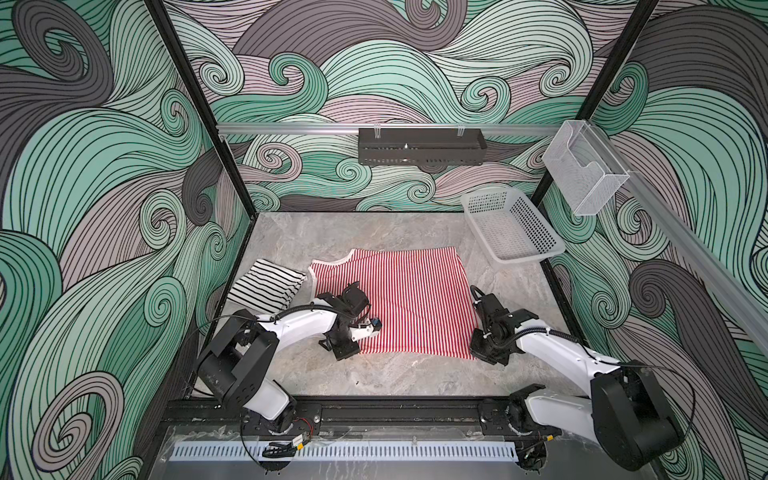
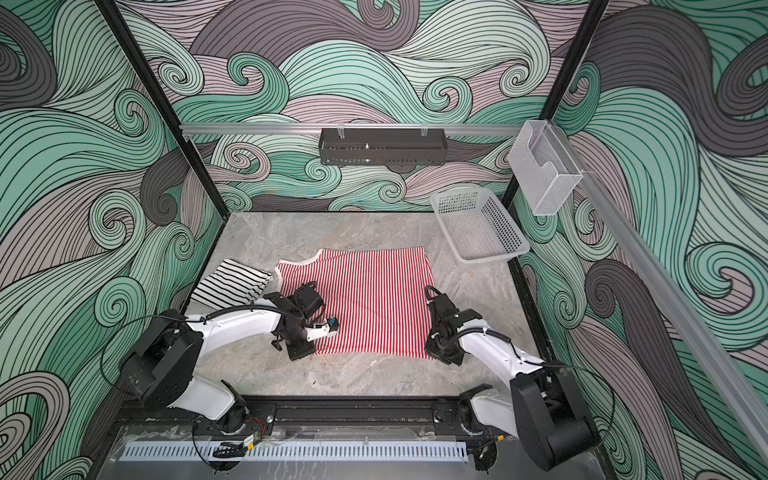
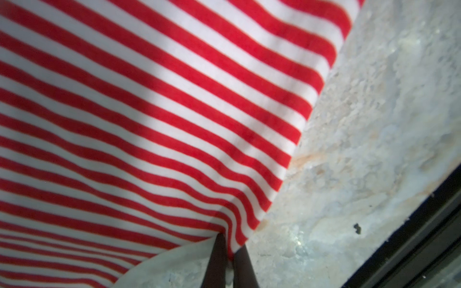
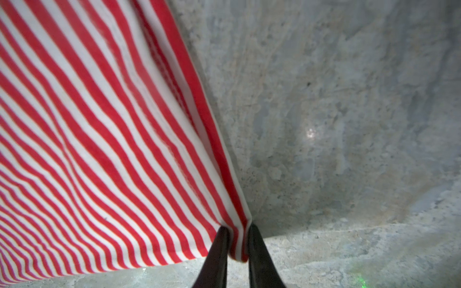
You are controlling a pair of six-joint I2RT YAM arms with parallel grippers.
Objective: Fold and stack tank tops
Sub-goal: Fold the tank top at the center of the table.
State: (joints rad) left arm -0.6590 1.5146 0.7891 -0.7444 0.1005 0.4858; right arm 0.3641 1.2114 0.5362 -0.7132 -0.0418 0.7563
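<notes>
Though spread almost flat on the grey table [image 1: 374, 232], lifted slightly at the near side edge of the red-and-white tank top [image 1: 399, 299]. Pinched at that edge by the left gripper [image 3: 230, 243] and at the hem corner by the right gripper [image 4: 238, 228], the right one still closing. White-trimmed neckline turned leftward. Just beside that end, folded black-and-white tank top [image 1: 266, 282]. Farther back at right, white perforated basket [image 1: 525, 258], only bare mesh showing inside. Beyond, on the rails, black tray [image 1: 419, 147], inside hidden, and clear box [image 1: 586, 174].

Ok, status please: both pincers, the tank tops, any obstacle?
Left pincer shut on red-and-white top. Right pincer closing on its corner. Black-and-white top folded alongside. Basket apart, nothing blocking.
</notes>
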